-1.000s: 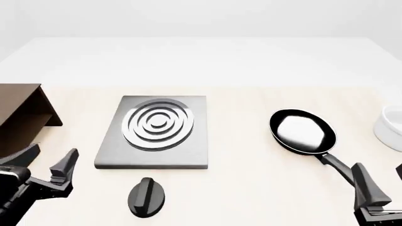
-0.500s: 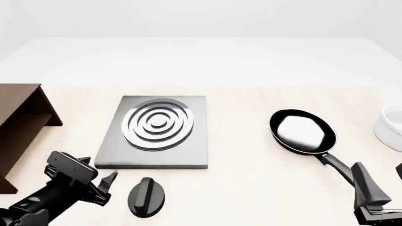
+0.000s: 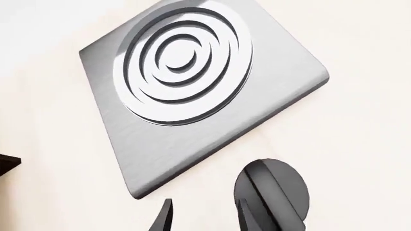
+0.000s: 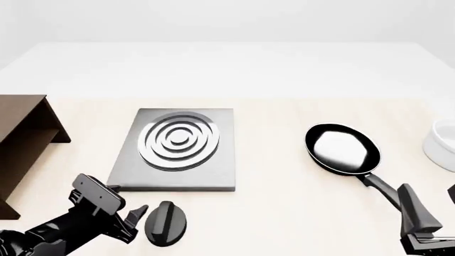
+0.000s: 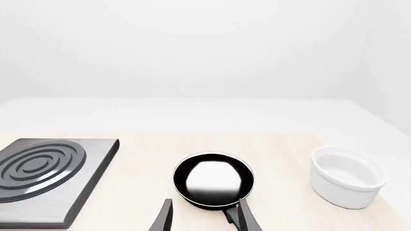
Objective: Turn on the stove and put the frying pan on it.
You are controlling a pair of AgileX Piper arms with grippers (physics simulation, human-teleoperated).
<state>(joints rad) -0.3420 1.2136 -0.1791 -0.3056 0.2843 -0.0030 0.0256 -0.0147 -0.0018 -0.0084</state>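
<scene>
The stove is a grey plate with a silver ring burner; its black oval knob lies just in front of it. My left gripper is open and empty, right beside the knob's left side. In the left wrist view, one fingertip overlaps the knob and the stove lies beyond. The frying pan sits to the right, handle toward my right gripper, which is open and empty. In the right wrist view the pan lies just ahead of that gripper.
A dark brown wooden cabinet stands at the left edge. A white bowl sits at the far right, beside the pan; it also shows in the right wrist view. The stove shows there too.
My left arm has swung right and forward from the cabinet side to the knob. The right arm, pan and stove have not moved.
</scene>
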